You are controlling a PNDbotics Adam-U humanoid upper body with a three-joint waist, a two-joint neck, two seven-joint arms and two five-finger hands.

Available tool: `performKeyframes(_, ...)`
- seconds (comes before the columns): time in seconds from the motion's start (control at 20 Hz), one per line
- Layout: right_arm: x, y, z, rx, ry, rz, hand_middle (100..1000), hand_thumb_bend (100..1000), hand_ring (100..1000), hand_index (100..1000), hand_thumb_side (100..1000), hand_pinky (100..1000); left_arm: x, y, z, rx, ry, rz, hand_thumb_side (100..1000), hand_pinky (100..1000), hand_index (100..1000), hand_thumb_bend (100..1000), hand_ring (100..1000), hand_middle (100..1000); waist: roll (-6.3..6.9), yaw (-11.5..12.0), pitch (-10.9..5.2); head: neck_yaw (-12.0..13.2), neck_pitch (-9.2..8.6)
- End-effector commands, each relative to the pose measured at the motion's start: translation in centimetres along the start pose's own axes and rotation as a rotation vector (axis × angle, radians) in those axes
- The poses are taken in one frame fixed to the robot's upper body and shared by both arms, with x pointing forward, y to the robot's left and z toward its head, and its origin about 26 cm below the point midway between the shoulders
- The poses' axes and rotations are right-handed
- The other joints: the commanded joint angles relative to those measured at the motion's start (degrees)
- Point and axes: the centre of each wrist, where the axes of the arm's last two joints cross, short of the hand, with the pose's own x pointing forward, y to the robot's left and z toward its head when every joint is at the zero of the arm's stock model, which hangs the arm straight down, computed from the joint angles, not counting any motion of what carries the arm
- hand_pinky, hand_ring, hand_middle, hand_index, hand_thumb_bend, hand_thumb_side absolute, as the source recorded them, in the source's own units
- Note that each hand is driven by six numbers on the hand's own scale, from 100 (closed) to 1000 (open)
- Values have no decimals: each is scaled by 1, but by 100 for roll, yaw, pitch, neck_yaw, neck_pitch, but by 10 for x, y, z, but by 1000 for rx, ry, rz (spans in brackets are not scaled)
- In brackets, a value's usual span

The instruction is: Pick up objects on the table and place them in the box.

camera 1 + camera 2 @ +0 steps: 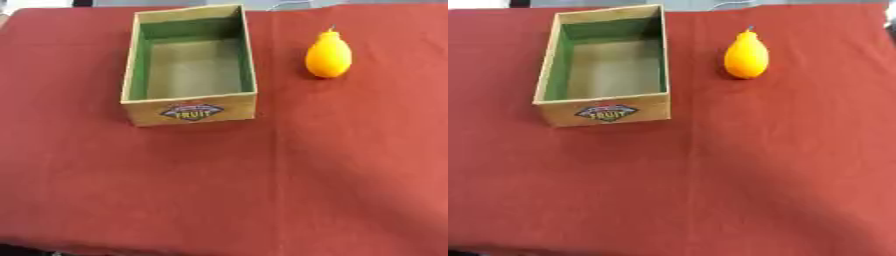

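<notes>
An open fruit box point(190, 111) with green inner walls stands on the red-covered worktop point(262, 190). An orange pear-shaped fruit point(328, 56) stands upright to its right, apart.

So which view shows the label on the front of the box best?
The left eye view: the label on the box reads "FRUIT" there quite plainly. The right eye view shows the same label, but its letters are harder to read. Both views show the whole front wall.
</notes>
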Motion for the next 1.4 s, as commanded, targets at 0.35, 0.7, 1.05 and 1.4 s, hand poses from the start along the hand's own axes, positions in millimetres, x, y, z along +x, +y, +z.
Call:
performKeyframes(0.35,-28,0,-43,168,23,299,688,100,785,878,916,827,6,2,-6,-21,-33,-6,869,557,759,111,567,626,-43,6,-176,-58,29)
performKeyframes(0.7,-85,25,-63,429,129,498,773,100,835,938,1000,851,6,3,-6,-27,-31,-10,867,557,759,110,568,626,-41,6,-231,-53,40)
performKeyframes(1.05,-114,53,-76,731,210,610,825,226,886,999,1000,872,6,3,-5,-29,-29,-11,868,558,760,111,568,626,-19,21,-262,-44,33)
performKeyframes(1.4,-120,80,-83,942,214,643,846,516,906,1000,887,885,6,2,-5,-30,-27,-7,868,557,759,111,568,626,-3,21,-258,-65,3)
